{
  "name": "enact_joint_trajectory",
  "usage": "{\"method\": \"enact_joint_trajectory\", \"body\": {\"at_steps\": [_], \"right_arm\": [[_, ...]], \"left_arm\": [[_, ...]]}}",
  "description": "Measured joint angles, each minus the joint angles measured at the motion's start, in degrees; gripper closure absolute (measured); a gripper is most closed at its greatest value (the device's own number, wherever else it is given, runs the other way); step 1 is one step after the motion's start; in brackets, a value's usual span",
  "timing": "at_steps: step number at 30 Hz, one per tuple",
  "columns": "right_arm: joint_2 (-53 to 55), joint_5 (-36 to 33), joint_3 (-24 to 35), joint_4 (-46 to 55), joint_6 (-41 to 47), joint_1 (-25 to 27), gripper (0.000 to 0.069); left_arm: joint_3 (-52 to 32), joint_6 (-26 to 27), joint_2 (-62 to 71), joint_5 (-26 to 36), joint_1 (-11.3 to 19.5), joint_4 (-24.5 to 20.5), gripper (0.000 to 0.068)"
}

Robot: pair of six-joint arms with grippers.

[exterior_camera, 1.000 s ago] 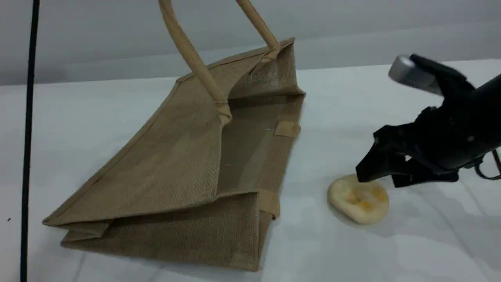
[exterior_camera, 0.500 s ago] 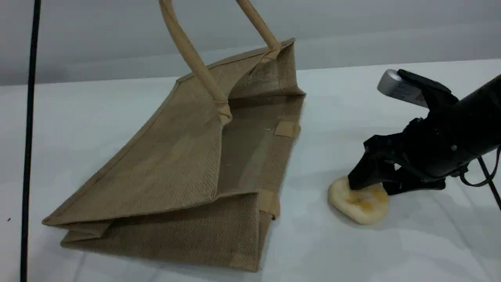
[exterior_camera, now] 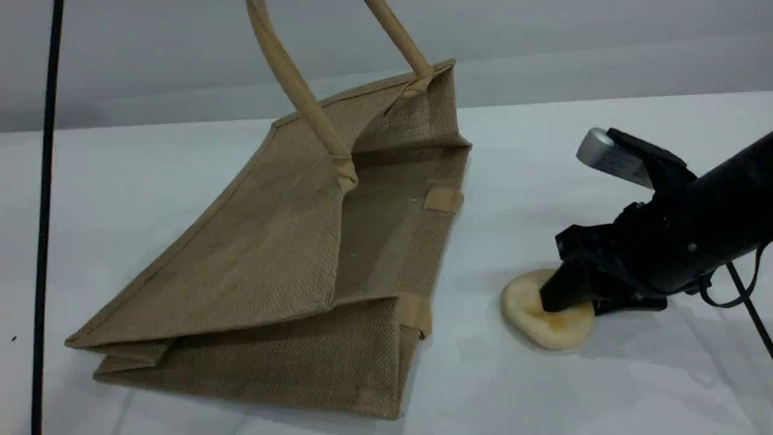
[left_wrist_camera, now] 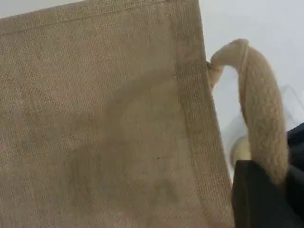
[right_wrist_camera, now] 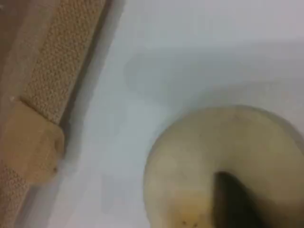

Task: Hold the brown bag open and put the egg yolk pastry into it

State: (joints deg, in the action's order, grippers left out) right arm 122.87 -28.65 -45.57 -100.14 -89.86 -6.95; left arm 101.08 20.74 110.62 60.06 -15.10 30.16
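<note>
Lowered the black right hand [exterior_camera: 574, 302] from just above onto the small round cream, orange-blotched pastry [exterior_camera: 531, 317] — pressed its top, nudged it left.

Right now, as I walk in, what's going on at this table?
The left pincer is shut on one handle of a brown bag and holds it up. The bag lies on its side on the white table with its mouth gaping to the right. The right pincer is down on a small round pastry beside that mouth, with one finger on its top. Whether it has a grip can't be told. The pastry is on the table, not yet in the bag.
</note>
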Motion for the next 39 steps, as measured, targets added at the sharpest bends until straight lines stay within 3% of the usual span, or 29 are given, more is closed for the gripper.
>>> {"method": "enact_joint_trajectory", "body": {"at_steps": [2,4,8,14,24,29,39], "right_arm": [[-0.20,0.00,0.06,0.03,0.00,0.06,0.0606],[-0.86,0.34,0.06,0.34,0.00,0.06,0.0638],[-4.00,0.60,0.16,0.51,0.00,0.06,0.0648],[-13.28,-0.19,0.16,7.70,2.09,0.06,0.0650],[-31.82,0.04,0.11,21.83,16.41,0.06,0.0652],[-36.86,-0.23,0.11,22.06,16.74,0.06,0.0652],[-37.05,-0.05,0.11,22.00,16.77,0.06,0.0652]], "left_arm": [[1.38,1.32,0.00,1.99,0.00,0.00,0.0598],[3.62,4.24,0.00,4.88,0.00,0.00,0.0598],[10.36,9.81,0.00,10.15,0.00,0.00,0.0598],[18.07,10.46,0.00,10.16,0.00,0.50,0.0598],[17.91,12.46,0.12,10.04,0.00,2.33,0.0598],[17.64,14.76,0.12,9.96,0.00,4.73,0.0598],[12.58,15.15,0.12,9.63,-1.35,8.57,0.0598]]}}
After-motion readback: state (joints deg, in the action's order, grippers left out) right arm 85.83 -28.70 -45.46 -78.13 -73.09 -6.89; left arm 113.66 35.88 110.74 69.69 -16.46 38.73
